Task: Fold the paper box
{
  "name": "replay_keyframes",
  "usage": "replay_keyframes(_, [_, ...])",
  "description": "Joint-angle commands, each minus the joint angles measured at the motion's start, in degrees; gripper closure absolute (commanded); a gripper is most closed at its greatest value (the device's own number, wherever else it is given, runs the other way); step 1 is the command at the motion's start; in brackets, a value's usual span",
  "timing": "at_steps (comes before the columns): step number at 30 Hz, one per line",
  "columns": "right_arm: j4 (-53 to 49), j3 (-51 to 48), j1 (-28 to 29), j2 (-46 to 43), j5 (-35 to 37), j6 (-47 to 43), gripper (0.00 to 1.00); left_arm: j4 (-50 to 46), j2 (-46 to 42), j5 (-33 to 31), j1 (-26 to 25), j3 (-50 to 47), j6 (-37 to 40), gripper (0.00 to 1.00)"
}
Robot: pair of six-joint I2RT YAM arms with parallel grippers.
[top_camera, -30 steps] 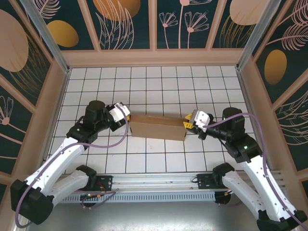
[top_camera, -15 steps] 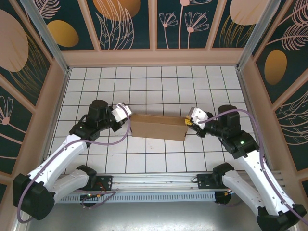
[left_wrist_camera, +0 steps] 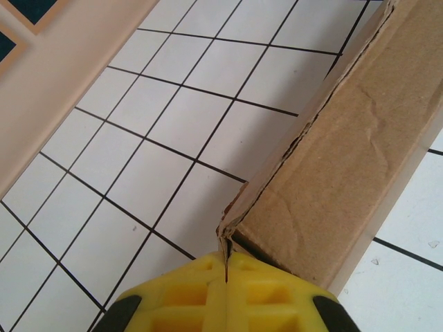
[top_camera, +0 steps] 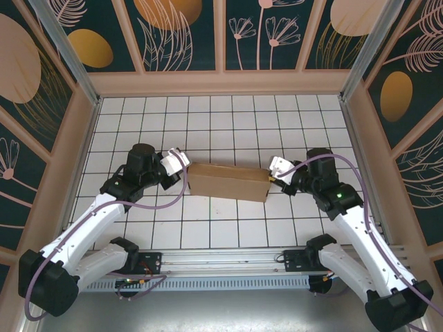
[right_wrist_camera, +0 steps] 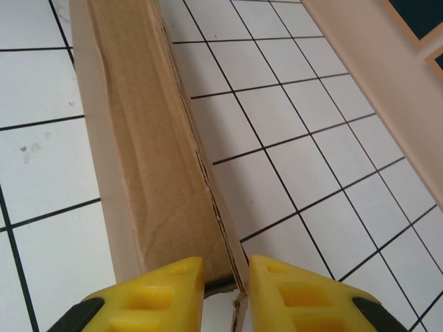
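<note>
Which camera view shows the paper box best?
Top external: the whole paper box sits between the left gripper and right gripper. The left wrist view gives a close look at one corner; the right wrist view, its other end and long side.

We count one plain brown cardboard paper box (top_camera: 228, 182) on one white grid-tiled tabletop (top_camera: 228, 131). We count two white robot arms, the left arm (top_camera: 90, 225) and the right arm (top_camera: 367, 242). They carry two yellow-fingered end effectors, the left end effector (top_camera: 183, 164) and the right end effector (top_camera: 270, 176). We count two purple cables (top_camera: 149, 205), one along each arm.
</note>
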Motion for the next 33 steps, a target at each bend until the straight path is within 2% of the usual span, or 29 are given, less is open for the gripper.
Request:
replay_keyframes(1, [1.8, -1.4, -0.6, -0.8, 1.5, -1.5, 0.78, 0.5, -0.9, 1.5, 0.4, 0.7, 0.0, 0.95])
replay_keyframes(7, [2.4, -3.6, -1.1, -2.3, 4.2, -1.8, 0.82, 0.3, -0.6, 0.9, 0.4, 1.2, -0.3, 0.96])
replay_keyframes(13, [4.5, -5.8, -1.6, -2.9, 5.4, -1.3, 0.92, -0.2, 0.2, 0.9, 0.4, 2.0, -0.6, 0.96])
replay_keyframes(16, [4.7, -6.1, -1.6, -3.2, 6.1, -1.5, 0.93, -0.2, 0.3, 0.9, 0.4, 2.1, -0.6, 0.97])
replay_keyframes(20, [4.6, -5.5, -1.6, -2.8, 5.6, -1.3, 1.00, -0.5, 0.6, 1.3, 0.4, 2.5, -0.5, 0.98])
replay_keyframes(23, [3.8, -3.9, -1.5, -2.3, 3.7, 0.1, 1.00, -1.4, 1.1, 2.2, 0.4, 3.6, -1.4, 0.99])
replay_keyframes(28, [3.5, 0.1, -1.2, -0.7, 0.0, 8.4, 1.00, -1.7, 1.9, 5.6, 0.4, 5.6, -8.9, 0.98])
replay_keyframes(33, [5.6, 2.4, -0.1, 0.5, 2.2, 23.0, 1.00, -2.1, 3.0, 10.2, 0.3, 6.6, -19.6, 1.00])
